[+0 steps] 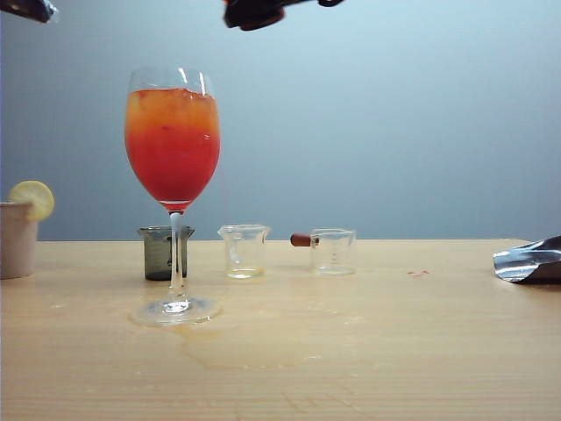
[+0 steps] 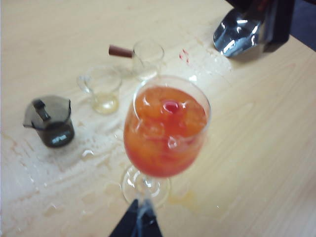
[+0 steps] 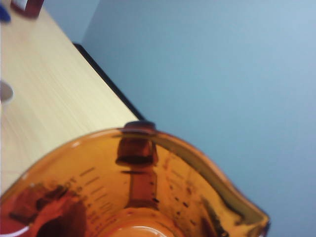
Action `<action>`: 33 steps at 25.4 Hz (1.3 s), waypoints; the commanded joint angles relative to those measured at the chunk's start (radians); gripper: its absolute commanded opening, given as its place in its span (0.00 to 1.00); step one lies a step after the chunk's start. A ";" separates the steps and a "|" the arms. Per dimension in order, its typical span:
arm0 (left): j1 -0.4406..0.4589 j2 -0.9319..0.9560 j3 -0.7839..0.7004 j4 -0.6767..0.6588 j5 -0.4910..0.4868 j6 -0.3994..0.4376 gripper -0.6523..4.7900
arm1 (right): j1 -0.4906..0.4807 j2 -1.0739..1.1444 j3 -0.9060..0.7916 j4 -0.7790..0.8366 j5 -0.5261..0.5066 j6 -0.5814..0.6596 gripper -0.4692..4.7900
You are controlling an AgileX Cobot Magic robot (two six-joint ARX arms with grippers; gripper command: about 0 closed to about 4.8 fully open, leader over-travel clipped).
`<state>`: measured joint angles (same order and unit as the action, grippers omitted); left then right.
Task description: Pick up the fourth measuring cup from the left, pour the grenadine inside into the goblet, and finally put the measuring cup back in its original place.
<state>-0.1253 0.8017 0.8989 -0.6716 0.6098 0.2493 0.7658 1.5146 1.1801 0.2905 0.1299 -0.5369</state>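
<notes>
While you watch: two arms above a wet table [image 1: 351,351].
Right gripper [image 3: 138,148]: clamps the amber cup [image 3: 148,192] — high above.
Goblet [image 1: 173,145]: upright, red-orange drink.
Left gripper [image 2: 137,222]: above goblet — jaws shut, empty.

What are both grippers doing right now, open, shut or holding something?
Left gripper: above the goblet; shut, holding nothing.
Right gripper: shut on the amber measuring cup, high above the table.
</notes>
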 commanded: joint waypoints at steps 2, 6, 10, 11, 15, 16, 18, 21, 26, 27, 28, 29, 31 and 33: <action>-0.055 -0.004 0.005 0.143 0.018 -0.082 0.11 | -0.105 -0.040 -0.016 -0.027 -0.098 0.354 0.25; -0.153 -0.004 0.005 0.219 -0.021 -0.134 0.11 | -0.179 -0.060 -0.077 0.016 -0.132 0.440 0.25; -0.357 -0.004 0.005 0.267 -0.208 -0.153 0.11 | -0.274 -0.084 -0.207 0.062 -0.132 0.502 0.25; -0.396 -0.003 0.005 0.270 -0.247 -0.153 0.11 | -0.292 -0.084 -0.237 0.087 -0.132 0.514 0.25; -0.491 -0.003 0.005 0.270 -0.336 -0.153 0.11 | -0.351 -0.081 -0.342 0.190 -0.129 0.537 0.25; -0.502 -0.003 0.005 0.270 -0.337 -0.153 0.11 | -0.365 -0.081 -0.366 0.209 -0.126 0.537 0.25; -0.511 -0.003 0.005 0.270 -0.337 -0.156 0.11 | -0.413 -0.070 -0.432 0.271 -0.122 0.538 0.25; -0.511 -0.002 0.005 0.270 -0.338 -0.156 0.11 | -0.459 -0.026 -0.468 0.341 -0.133 0.540 0.25; -0.511 0.011 0.005 0.269 -0.341 -0.157 0.11 | -0.500 0.182 -0.468 0.581 -0.153 0.541 0.25; -0.511 0.013 0.005 0.268 -0.341 -0.157 0.11 | -0.500 0.213 -0.468 0.625 -0.156 0.541 0.25; -0.511 0.018 0.005 0.270 -0.341 -0.157 0.11 | -0.500 0.251 -0.465 0.677 -0.155 0.541 0.25; -0.511 0.020 0.005 0.270 -0.343 -0.157 0.11 | -0.500 0.279 -0.463 0.713 -0.155 0.541 0.25; -0.511 0.027 0.005 0.269 -0.344 -0.156 0.11 | -0.500 0.340 -0.451 0.771 -0.155 0.542 0.25; -0.511 0.035 0.005 0.269 -0.343 -0.156 0.11 | -0.500 0.407 -0.423 0.790 -0.151 0.542 0.25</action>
<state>-0.6357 0.8352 0.8989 -0.4145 0.2672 0.0959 0.2653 1.9099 0.7429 1.0431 -0.0219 -0.0002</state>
